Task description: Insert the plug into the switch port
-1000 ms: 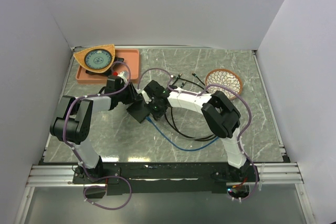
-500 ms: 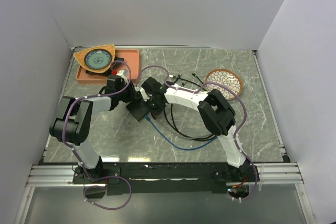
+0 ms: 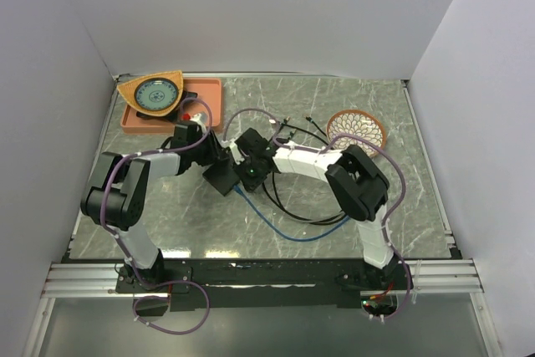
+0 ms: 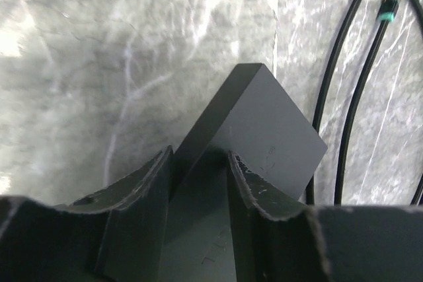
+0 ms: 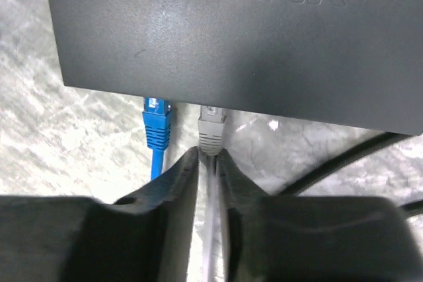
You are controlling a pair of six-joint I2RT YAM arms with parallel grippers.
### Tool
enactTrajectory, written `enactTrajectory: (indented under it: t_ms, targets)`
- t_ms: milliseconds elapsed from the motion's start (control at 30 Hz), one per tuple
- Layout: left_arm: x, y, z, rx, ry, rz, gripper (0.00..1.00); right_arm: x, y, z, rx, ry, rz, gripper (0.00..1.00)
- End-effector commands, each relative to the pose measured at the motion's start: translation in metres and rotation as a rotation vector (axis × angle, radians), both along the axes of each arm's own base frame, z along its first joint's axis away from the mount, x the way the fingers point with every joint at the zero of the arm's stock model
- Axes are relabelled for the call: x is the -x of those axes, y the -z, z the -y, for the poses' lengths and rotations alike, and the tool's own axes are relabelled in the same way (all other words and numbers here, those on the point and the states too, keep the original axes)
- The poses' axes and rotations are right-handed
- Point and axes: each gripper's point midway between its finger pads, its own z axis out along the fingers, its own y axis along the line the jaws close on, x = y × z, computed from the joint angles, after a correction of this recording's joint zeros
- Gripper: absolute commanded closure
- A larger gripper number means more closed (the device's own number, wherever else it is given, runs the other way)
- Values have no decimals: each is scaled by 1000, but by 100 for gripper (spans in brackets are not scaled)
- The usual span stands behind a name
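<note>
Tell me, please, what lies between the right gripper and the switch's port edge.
Only the grey plug, held by the right gripper, its tip at the switch; the right wrist view shows it.

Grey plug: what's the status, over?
Left end effector clamps the switch. Right end effector pinches grey plug, tip at switch's edge beside blue plug. Nothing blocking.

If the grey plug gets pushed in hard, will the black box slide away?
Probably not: the left end effector clamps the black box, so it should hold. Unheld, it looks flat and light, so it might skid on the smooth table. It seems rigid, not bendy.
</note>
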Motion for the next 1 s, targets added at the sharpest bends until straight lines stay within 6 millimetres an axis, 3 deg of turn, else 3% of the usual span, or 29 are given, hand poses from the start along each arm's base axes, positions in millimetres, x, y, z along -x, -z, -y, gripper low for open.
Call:
enactTrajectory:
  t_ms: [0, 167, 267, 433, 600, 867, 967]
  targets:
    - [69, 24, 33, 43, 136, -282, 57, -48, -72, -38, -263, 5, 284, 68]
    - [54, 13, 20, 12, 81, -239, 50, -36, -64, -17, -219, 12, 274, 50]
    - [44, 0, 12, -16, 49, -196, 40, -33, -68, -8, -201, 23, 295, 40]
    - [29, -30, -1, -64, 3, -110, 21, -36, -85, 5, -179, 51, 343, 26]
    - [20, -77, -8, -68, -36, 25, 15, -44, -113, 18, -163, 108, 409, 3]
    - [26, -168, -11, 9, -57, 272, 1, -67, -154, 48, -151, 288, 473, 1]
    - [30, -198, -16, 24, -77, 354, 4, -77, -158, 62, -170, 377, 450, 0]
